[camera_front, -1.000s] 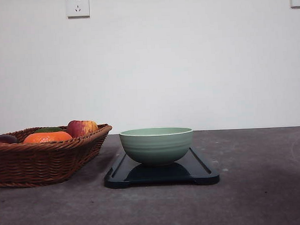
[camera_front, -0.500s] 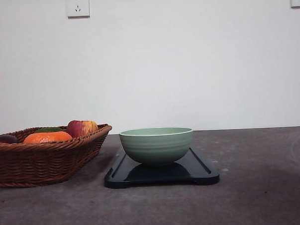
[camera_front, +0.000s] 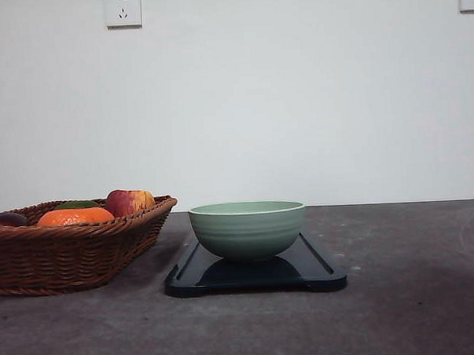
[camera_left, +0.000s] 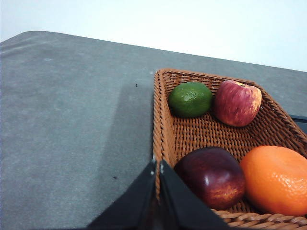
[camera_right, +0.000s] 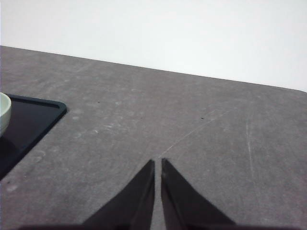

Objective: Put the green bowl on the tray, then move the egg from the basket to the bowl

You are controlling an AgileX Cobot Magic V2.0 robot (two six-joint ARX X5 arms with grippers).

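Observation:
The green bowl [camera_front: 248,228] stands upright on the dark tray [camera_front: 318,267] in the middle of the table. Left of the tray sits the brown wicker basket [camera_front: 67,252], holding fruit. In the left wrist view the basket [camera_left: 165,124] holds a green citrus, a red apple, a dark red apple and an orange; the egg is not visible among them. My left gripper [camera_left: 157,165] is shut, hovering at the basket's near rim. My right gripper [camera_right: 158,165] is shut over bare table, with the tray corner [camera_right: 45,112] and the bowl's rim [camera_right: 4,112] off to its side.
The grey table [camera_front: 415,295] stretches out to the right of the tray and in front of it. A white wall with two sockets [camera_front: 123,9] stands behind. Bare tabletop [camera_left: 67,120] lies beside the basket on its outer side.

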